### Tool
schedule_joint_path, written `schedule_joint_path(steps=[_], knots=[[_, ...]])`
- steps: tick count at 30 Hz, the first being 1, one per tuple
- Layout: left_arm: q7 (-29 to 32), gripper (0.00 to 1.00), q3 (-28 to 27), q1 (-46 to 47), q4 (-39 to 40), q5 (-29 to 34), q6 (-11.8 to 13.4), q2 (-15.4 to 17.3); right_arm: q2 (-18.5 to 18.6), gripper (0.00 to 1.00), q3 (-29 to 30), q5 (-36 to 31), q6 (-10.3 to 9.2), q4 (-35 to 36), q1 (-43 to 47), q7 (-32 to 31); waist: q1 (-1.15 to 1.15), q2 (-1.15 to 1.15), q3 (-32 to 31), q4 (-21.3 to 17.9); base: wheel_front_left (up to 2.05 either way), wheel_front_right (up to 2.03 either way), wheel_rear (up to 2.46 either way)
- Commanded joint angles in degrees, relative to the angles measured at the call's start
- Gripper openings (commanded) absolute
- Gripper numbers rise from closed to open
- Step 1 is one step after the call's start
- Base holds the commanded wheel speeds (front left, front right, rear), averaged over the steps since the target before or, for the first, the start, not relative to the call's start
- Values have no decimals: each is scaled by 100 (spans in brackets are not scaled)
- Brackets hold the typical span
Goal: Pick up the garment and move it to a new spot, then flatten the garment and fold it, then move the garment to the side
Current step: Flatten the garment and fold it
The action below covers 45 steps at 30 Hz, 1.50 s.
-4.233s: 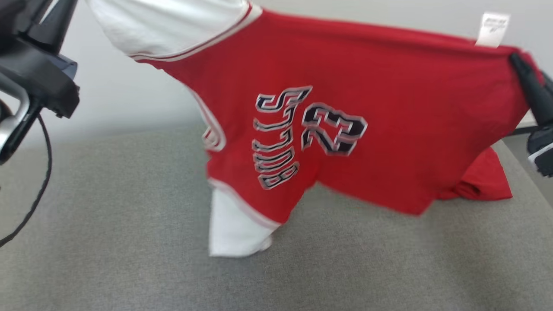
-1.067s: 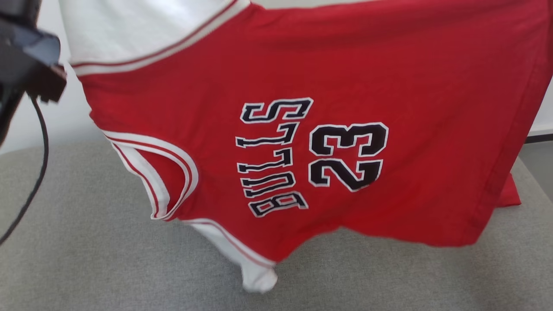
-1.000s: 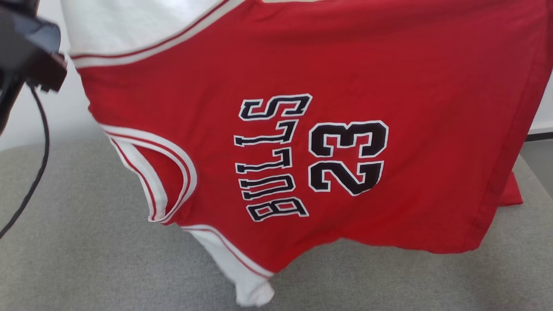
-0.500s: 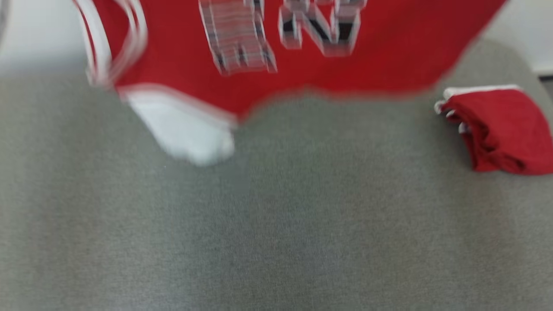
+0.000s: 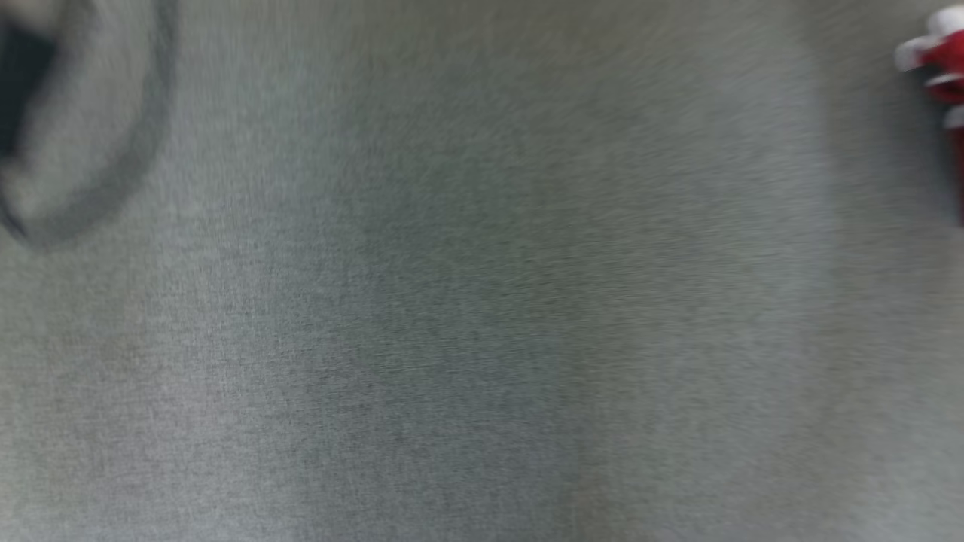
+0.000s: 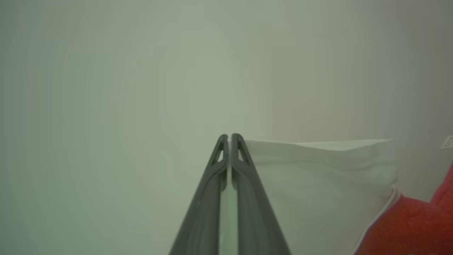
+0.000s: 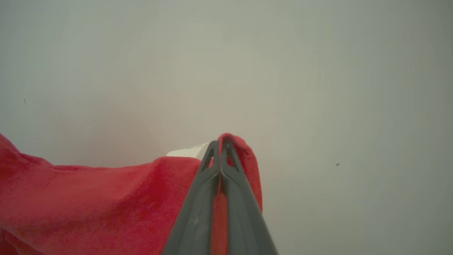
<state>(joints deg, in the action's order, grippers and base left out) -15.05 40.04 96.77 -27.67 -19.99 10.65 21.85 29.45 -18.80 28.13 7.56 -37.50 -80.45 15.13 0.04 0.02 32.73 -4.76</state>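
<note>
Head view: heavily blurred, looking down on a grey cloth surface. A red and white bundle sits at the far right edge, and a dark smear at the far left is too blurred to name.

Left wrist view: the left gripper has its jaws together, clamped on the top edge of the garment, on its white part. The cloth runs off to the right, turning red low down, with a pale wall behind.

Right wrist view: the right gripper is likewise pinched shut on the garment's red edge, which loops over the tips. A white label pokes up just beside them.

The garment hangs in the air, stretched between the two arms, so this looks like the carry to a new spot. Next would be lowering it onto the surface, keeping both pinches and the stretch so it lands flat, well apart from the bundle.
</note>
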Motion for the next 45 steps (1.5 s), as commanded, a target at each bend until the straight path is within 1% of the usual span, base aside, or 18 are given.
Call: schedule_joint_path(steps=[1,3,7,10,12,15,19,21,24,25,27,30,33,34,36,40,42,45], knots=[[-8,0,-189,-455,403,132,-10,-32,-45,0,194,-113,-11,103,303,4,-4,-2,718,419,0,0,0],[-9,0,-393,-1163,841,231,-146,-27,-128,0,464,-196,-11,259,753,4,-4,-2,656,467,0,0,0],[-10,0,-758,-2483,1678,432,-381,73,-199,0,731,-271,-11,806,1717,4,-4,-2,418,497,0,0,0],[-10,0,-1001,-3550,2221,484,-541,175,-240,0,993,-349,-11,1281,2525,4,-4,-2,69,466,0,0,0],[-11,0,-1165,-4249,2481,489,-666,328,-308,0,1110,-397,-11,1553,3028,3,-4,-2,-189,418,0,0,0],[-10,0,-1419,-5387,2809,497,-707,474,-402,0,1205,-558,-11,1943,3787,3,-4,-2,-583,328,0,0,0],[-10,0,-1788,-6785,3140,567,-565,620,-417,0,1354,-891,-11,2336,4714,3,-4,-2,-1106,242,0,0,0],[-11,0,-2010,-7427,3291,548,-464,585,-469,0,1458,-995,-11,2424,5157,4,-4,-2,-1351,215,0,0,0],[-10,0,-2238,-8242,3601,476,-454,454,-522,0,1698,-1036,-11,2560,5699,4,-4,-2,-1643,200,0,0,0],[-10,0,-2238,-8242,3601,476,-454,454,-522,0,1698,-1036,-11,2560,5699,4,-4,-2,-1643,200,0,0,0],[-10,0,-2305,-8687,3783,477,-526,383,-566,0,1885,-1030,-11,2707,6038,4,-4,-2,-1824,207,0,0,0],[-10,0,-2322,-9232,4025,398,-719,266,-632,0,2154,-1031,-11,2921,6568,3,-4,-2,-2081,244,0,0,0],[-10,0,-2310,-9706,4181,396,-852,249,-678,0,2380,-1060,-11,3162,7072,4,-4,-2,-2290,282,0,0,0],[-10,0,-2268,-9990,4272,331,-918,258,-726,0,2488,-1047,-11,3286,7381,4,-4,-2,-2398,290,0,0,0],[56,0,-2180,-10255,4344,266,-968,320,-757,0,2523,-1058,-11,3421,7656,4,-4,-2,-2477,281,0,0,0],[414,0,-2013,-10565,4595,143,-1045,412,-711,0,2613,-1097,-11,3532,8090,4,-4,-2,-2545,262,0,0,0],[606,0,-1942,-10618,4679,76,-1068,426,-662,0,2553,-1122,-11,3544,8227,4,-4,-2,-2553,243,0,0,0],[822,0,-1878,-10496,4695,10,-1034,354,-639,0,2409,-1188,-11,3460,8378,4,-4,-2,-2536,184,0,0,0]])
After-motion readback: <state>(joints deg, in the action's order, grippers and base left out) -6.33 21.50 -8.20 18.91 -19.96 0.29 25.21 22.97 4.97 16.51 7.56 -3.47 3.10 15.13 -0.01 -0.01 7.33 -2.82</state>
